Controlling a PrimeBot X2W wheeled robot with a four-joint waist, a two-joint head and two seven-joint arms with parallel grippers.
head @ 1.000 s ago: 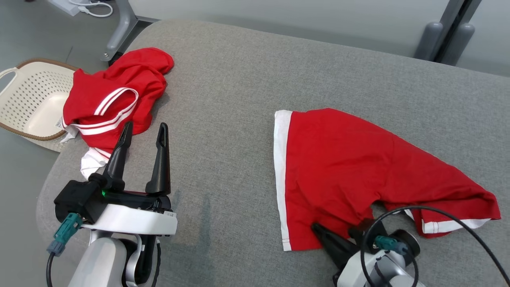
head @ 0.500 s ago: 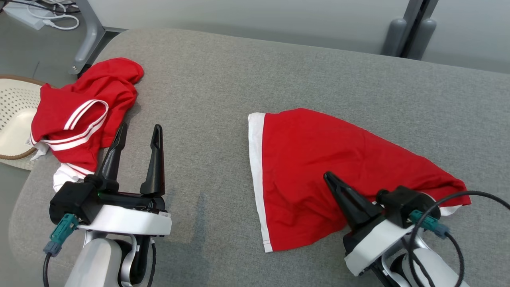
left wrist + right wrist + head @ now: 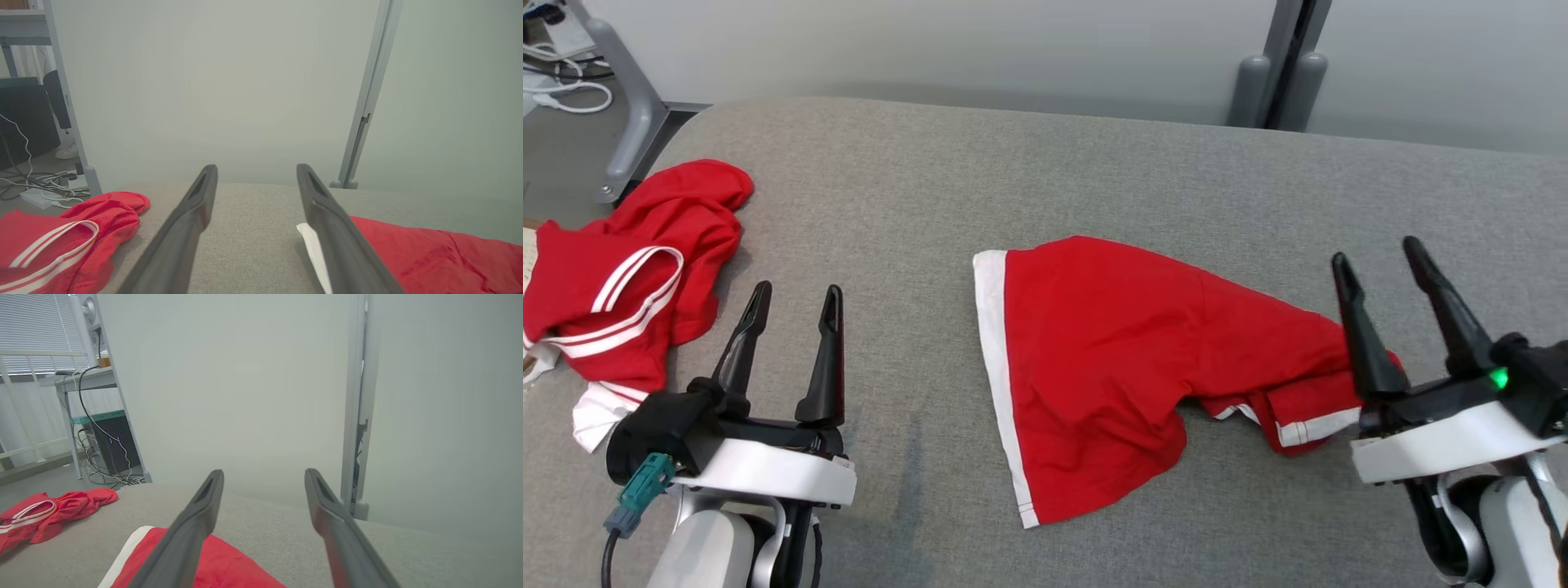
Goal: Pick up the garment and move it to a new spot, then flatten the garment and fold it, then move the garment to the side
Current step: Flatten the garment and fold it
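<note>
The garment (image 3: 1127, 359) is lying on the grey padded table (image 3: 1013, 163), roughly at the middle of the head view. It is lying flat but unevenly. A white band is running down its left edge, its red body is tapering toward the right, and a bunched end with white-striped trim is resting at its lower right. No print is showing on the exposed face. The left gripper (image 3: 797, 288) is hovering at the lower left with its two dark fingers standing apart and nothing between them. It is sitting between the garment and a second red garment (image 3: 629, 269), well clear of the former and just beside the latter. That second red garment is lying crumpled at the table's left edge, with white double-stripe trim and a white patch showing. The right gripper (image 3: 1375, 251) is standing at the lower right, fingers likewise spread wide and gripping nothing. One of its fingers is overlapping the garment's right end in the head view, and contact there cannot be confirmed. In the right wrist view the garment is showing below and to the left of the fingers. A pale partition wall (image 3: 245, 396) is standing behind the table.
</note>
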